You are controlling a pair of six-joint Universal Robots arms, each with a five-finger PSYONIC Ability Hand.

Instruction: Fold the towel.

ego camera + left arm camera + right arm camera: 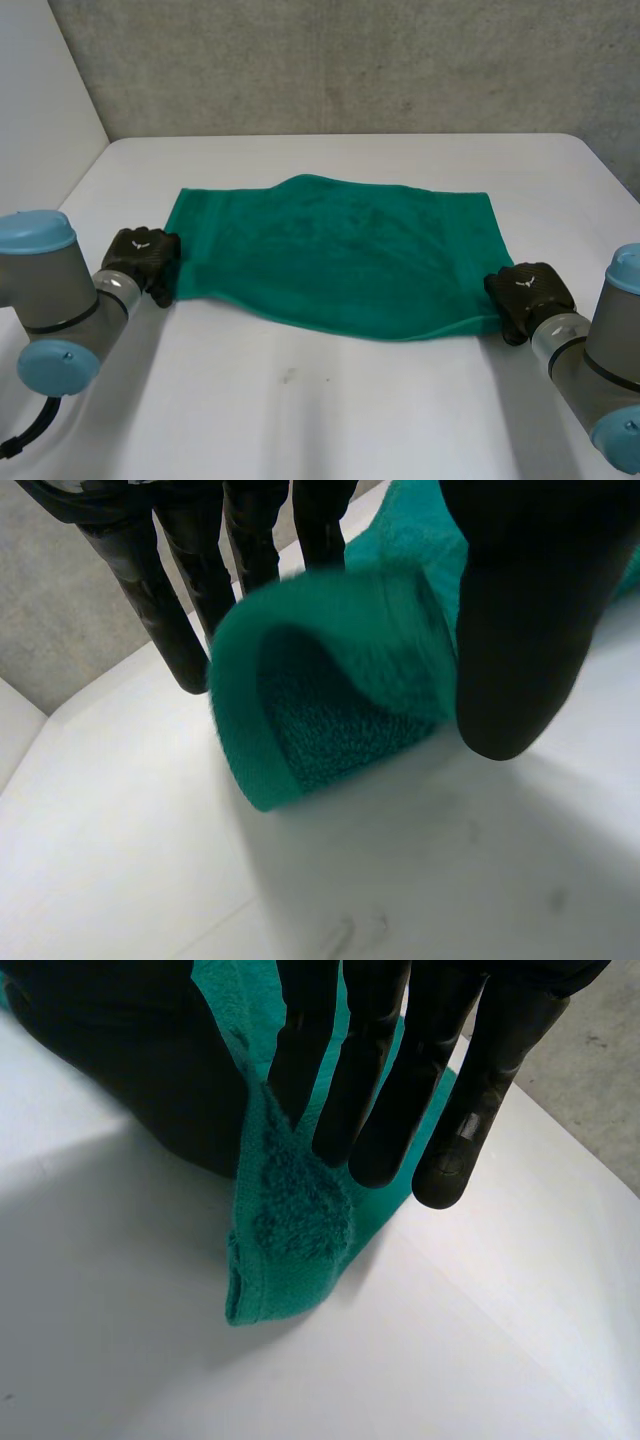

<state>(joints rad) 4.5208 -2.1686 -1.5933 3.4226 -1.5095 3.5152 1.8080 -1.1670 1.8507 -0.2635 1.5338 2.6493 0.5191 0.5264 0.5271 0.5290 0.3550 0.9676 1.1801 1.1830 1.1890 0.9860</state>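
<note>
A green towel [340,255] lies spread flat across the middle of the white table [330,400]. My left hand [145,258] is at its near left corner. In the left wrist view that corner [340,670] curls up off the table between the straight fingers [160,590] and the thumb [530,630], which presses on it. My right hand [528,292] is at the near right corner. There the corner [295,1220] hangs pinched between the fingers [380,1080] and the thumb [150,1060], lifted a little off the table.
Bare table runs all around the towel, with wide room in front of it. A grey wall stands behind the table's far edge. Both arms reach in from the left and right, one at each end of the towel.
</note>
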